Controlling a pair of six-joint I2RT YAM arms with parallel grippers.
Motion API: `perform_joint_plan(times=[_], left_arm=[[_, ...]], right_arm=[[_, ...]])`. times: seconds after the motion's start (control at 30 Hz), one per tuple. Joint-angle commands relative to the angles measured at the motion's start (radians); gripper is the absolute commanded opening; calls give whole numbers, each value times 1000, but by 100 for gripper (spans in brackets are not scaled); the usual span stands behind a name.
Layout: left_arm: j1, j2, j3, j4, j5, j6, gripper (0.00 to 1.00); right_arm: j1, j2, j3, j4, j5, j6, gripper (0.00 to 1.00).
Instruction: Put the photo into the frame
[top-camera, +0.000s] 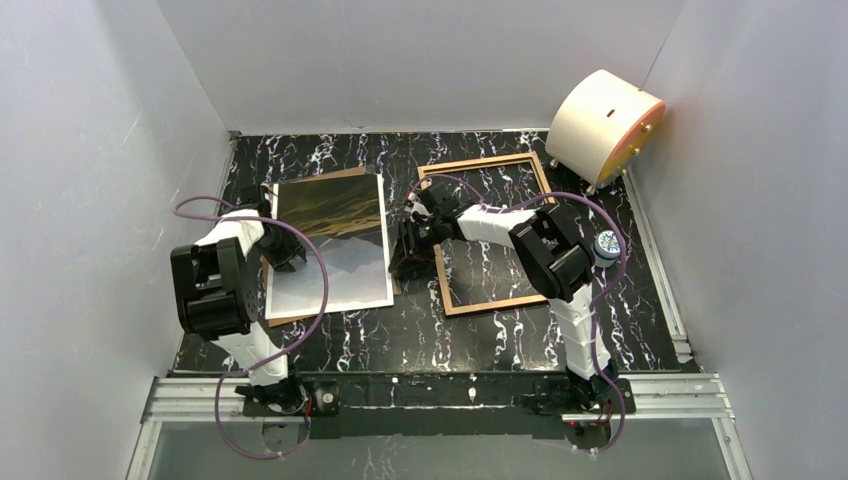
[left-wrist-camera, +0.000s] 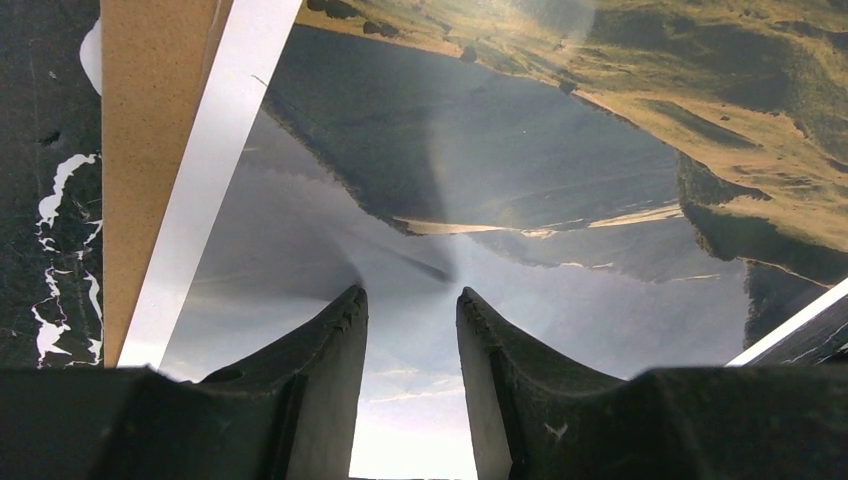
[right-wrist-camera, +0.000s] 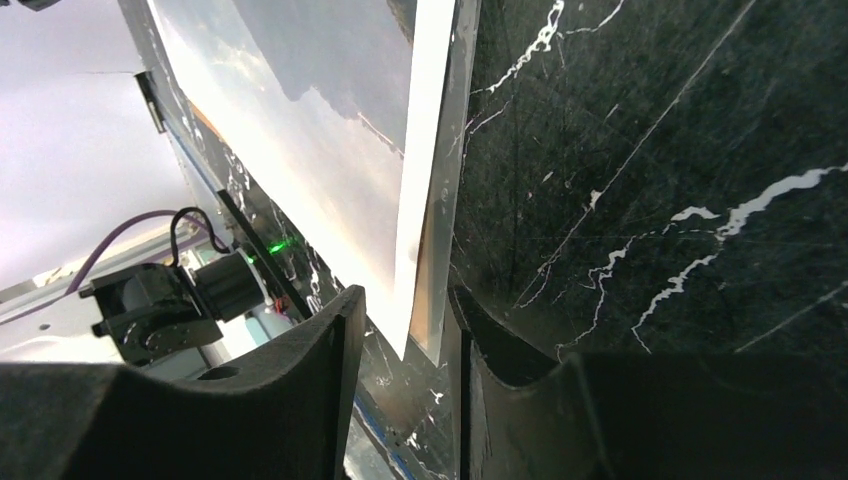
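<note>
Tight middle, open near edge
The right gripper (top-camera: 400, 258) fills the gap between photo (top-camera: 330, 240) and frame (top-camera: 495, 303); a white drum (top-camera: 603, 125) blocks the far right corner.

The photo (top-camera: 330, 240) hid most of the brown board (top-camera: 295, 318); whether the right hand (right-wrist-camera: 405, 305) pinched its edge was unclear.

Robotics lab cell here: plain white panel walls (top-camera: 90, 150) boxing in black white-veined tabletop (top-camera: 500, 340), silver aluminium rail (top-camera: 190, 398) bolted along tabletop's near edge.
</note>
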Motion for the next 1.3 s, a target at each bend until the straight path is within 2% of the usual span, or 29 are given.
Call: perform_joint_plan(times=[0.0,0.27,0.57,0.8,0.93,1.0,1.13,1.2,1.27], left_arm=[[-2,34,-67,-41,-60,4,37],[-1,45,-78,-28,-49,-8,36],[-1,48,-91,-27,-66,-13,35],[-1,54,-89,-27,-69,-12,34],[-1,60,-91,-28,-108,-4,34],[-1,63,-89,-31,-116,-1,34],[-2,62,-86,-34,-124,-2,33],[-1,60,-86,-32,-124,-4,33],[-1,54,-84,-33,-128,-3,33]], right_arm=[[19,-5,6,-35,55,1,45],[34,20,7,-8,15,19,45],[33,-34,-50,132,-58,37,43],[20,-94,-128,284,-86,73,31],[17,-112,-145,333,-105,81,17],[15,-117,-147,346,-112,83,12],[14,-126,-148,351,-117,76,10],[14,-122,-143,346,-116,74,3],[12,-117,-133,327,-108,70,1]])
